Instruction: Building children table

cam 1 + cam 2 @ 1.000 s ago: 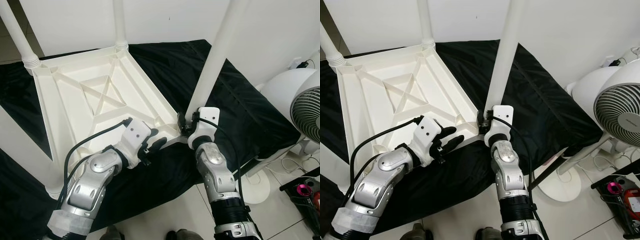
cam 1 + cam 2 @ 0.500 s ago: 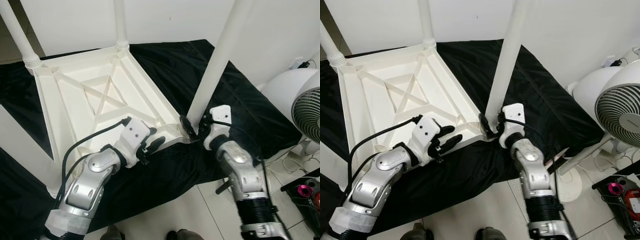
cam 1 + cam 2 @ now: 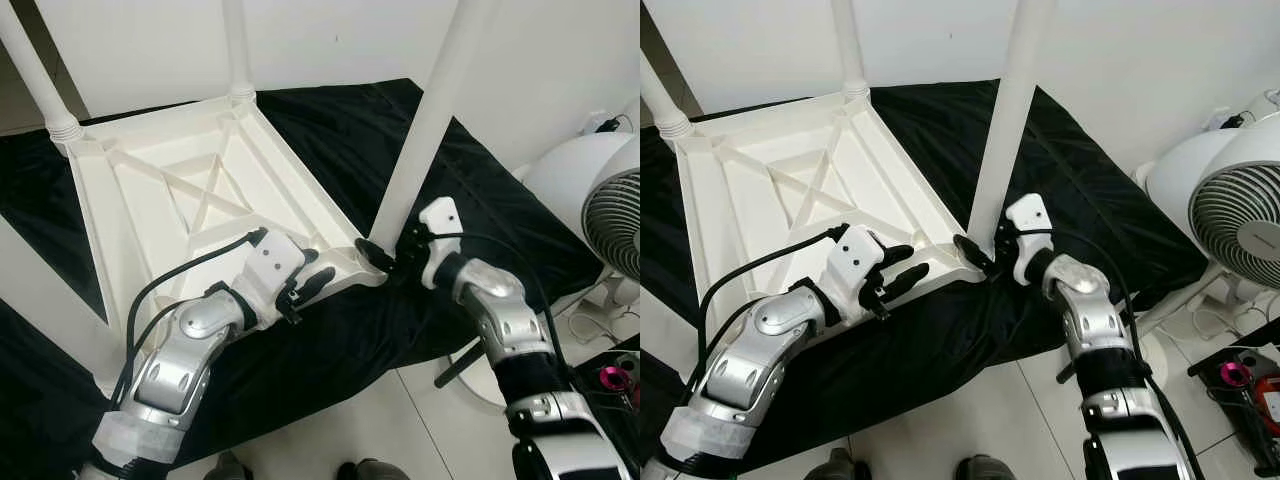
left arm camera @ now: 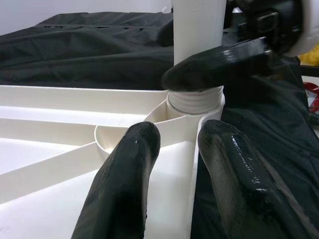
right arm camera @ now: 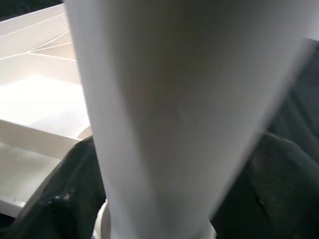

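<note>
A white plastic children's table (image 3: 150, 215) lies upside down on a black cloth (image 3: 480, 210), with legs standing up at its corners. At the near right corner stands a white leg (image 3: 420, 130) in its threaded socket (image 4: 195, 99). My right gripper (image 3: 385, 255) is shut on the base of this leg, and the leg (image 5: 164, 109) runs between its dark fingers (image 5: 55, 199). My left gripper (image 3: 310, 275) is open at the near rim, just left of that corner. One of its fingers (image 4: 124, 184) is inside the rim and the other is outside it.
A white standing fan (image 3: 600, 210) is close on the right, its round base (image 3: 1150, 355) on the tiled floor. A pink object (image 3: 615, 378) lies at the lower right. A white wall stands right behind the table. Other legs (image 3: 40, 80) rise at the far corners.
My right arm has swung out to the right around the leg's base while staying on it. The left gripper has stayed at the near rim, shifted slightly.
</note>
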Robot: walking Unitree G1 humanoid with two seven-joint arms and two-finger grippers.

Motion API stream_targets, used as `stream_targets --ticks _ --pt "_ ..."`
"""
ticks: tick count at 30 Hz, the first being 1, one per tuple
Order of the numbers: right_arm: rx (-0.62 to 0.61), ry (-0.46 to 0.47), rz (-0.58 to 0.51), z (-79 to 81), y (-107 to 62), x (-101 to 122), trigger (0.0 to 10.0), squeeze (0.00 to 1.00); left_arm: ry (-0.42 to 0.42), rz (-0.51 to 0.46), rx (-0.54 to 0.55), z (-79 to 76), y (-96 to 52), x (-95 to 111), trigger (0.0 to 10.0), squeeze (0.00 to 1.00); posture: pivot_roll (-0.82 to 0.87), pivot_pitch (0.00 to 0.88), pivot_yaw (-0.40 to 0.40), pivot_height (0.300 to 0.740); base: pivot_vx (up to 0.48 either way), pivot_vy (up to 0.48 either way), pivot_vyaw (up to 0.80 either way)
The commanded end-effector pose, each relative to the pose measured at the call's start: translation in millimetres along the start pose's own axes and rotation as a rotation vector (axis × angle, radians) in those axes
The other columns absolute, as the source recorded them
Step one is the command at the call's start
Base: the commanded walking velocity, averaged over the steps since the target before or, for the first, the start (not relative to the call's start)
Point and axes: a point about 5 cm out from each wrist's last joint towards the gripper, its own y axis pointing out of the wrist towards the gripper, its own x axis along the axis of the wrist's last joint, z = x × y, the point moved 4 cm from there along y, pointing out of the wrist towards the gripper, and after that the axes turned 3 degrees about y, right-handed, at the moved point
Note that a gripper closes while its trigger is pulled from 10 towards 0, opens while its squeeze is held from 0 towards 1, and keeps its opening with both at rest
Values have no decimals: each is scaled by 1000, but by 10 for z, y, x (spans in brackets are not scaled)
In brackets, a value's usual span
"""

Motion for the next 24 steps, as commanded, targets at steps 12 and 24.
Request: stream_targets --ticks 12,24 --pt "72 18 39 61 20 -155 0 0 -12 12 -65 -127 -10 -35 10000 0 -92 49 -7 740 0 0 0" --pt "-158 72 17 -23 14 -203 10000 0 -14 0 -54 -102 30 -16 10000 0 -100 23 -22 740 0 0 0"
